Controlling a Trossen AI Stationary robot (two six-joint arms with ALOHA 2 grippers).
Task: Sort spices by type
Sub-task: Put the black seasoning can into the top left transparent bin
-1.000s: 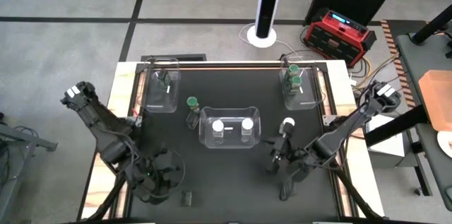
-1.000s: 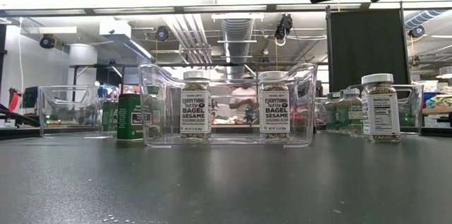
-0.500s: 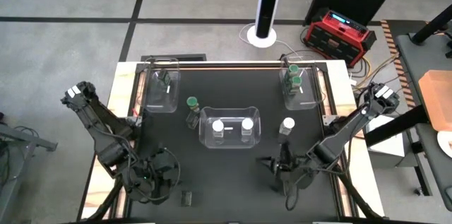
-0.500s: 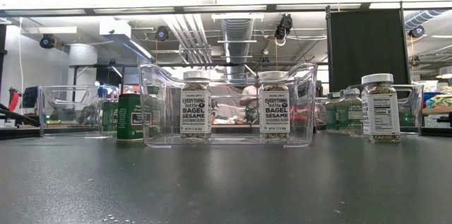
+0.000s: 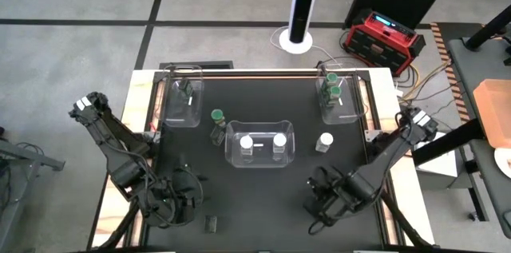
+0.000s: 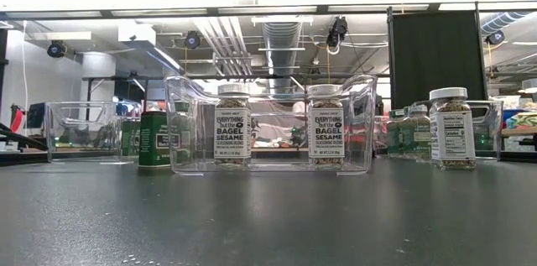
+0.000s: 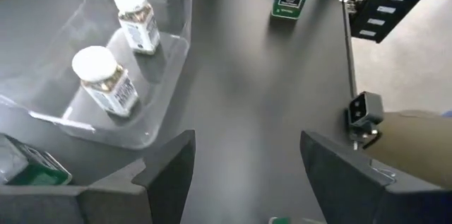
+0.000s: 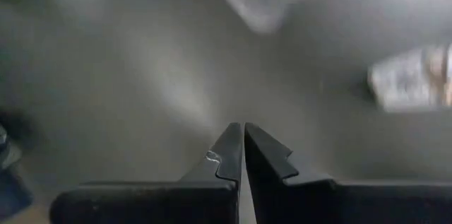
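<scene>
The white-lidded jar [image 5: 325, 140] stands alone and upright on the desk [image 5: 263, 197], just to the right of the middle bin [image 5: 259, 144] and outside it. A second ago the right gripper [image 5: 319, 205] was right at this jar; since then it has drawn back toward the near edge of the desk, well apart from the jar, and its jaws are pressed together on nothing. The jar itself has not moved. So it looks set down and let go, but not yet sorted: the middle bin already holds two white-lidded jars [image 5: 247, 142] of what seems the same kind.

To the left of the middle bin a green-lidded jar [image 5: 216, 116] also stands loose, touching no bin.

The left gripper [image 5: 172, 205] waits near the front left of the desk, away from the middle bin, jaws spread and empty.
</scene>
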